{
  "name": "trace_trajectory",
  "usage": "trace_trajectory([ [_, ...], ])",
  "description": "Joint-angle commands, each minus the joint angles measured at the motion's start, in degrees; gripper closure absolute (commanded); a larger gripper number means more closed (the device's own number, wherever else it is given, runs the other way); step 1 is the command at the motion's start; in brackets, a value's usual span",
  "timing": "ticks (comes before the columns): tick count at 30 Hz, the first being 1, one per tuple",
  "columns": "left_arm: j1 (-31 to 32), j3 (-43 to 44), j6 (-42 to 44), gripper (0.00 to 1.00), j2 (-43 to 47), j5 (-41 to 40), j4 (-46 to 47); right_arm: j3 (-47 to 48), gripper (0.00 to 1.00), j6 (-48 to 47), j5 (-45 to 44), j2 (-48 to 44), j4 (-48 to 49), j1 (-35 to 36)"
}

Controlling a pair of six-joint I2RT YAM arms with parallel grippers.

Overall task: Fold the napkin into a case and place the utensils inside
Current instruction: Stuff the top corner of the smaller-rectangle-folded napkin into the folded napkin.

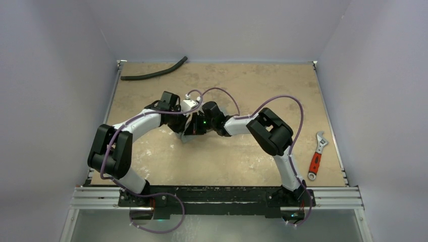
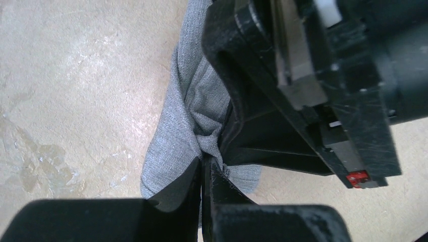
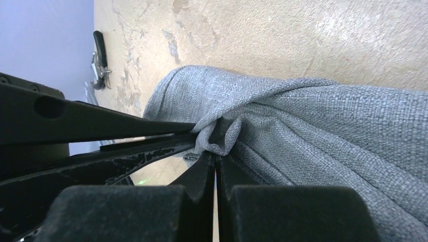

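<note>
Grey cloth, bunched rather than folded: my left gripper (image 2: 204,162) and right gripper (image 3: 216,157) meet over the middle of the table (image 1: 242,161). Each has its fingers pressed together, pinching the same gathered ridge of the napkin (image 2: 174,136). No flat case is formed and the utensils show nowhere, so I judge nearly the whole job remains: folding, then loading. The napkin lies as a crumpled roll. Its long axis seems to run roughly left to right, along my left gripper's line, though my arms hide it from above.
</note>
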State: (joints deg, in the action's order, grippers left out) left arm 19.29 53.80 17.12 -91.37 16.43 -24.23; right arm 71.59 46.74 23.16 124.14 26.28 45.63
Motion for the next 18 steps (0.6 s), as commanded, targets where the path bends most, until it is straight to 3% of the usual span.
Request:
trace_trajectory([
  [1, 0.2, 2.7, -0.6, 1.0, 1.4, 5.8, -3.0, -0.8, 1.0, -1.1, -6.9, 3.1, -2.8, -0.9],
  [18, -0.6, -0.3, 5.0, 1.0, 3.7, 5.2, -4.2, -0.9, 1.0, 3.7, -5.8, 4.3, -2.1, -4.5],
])
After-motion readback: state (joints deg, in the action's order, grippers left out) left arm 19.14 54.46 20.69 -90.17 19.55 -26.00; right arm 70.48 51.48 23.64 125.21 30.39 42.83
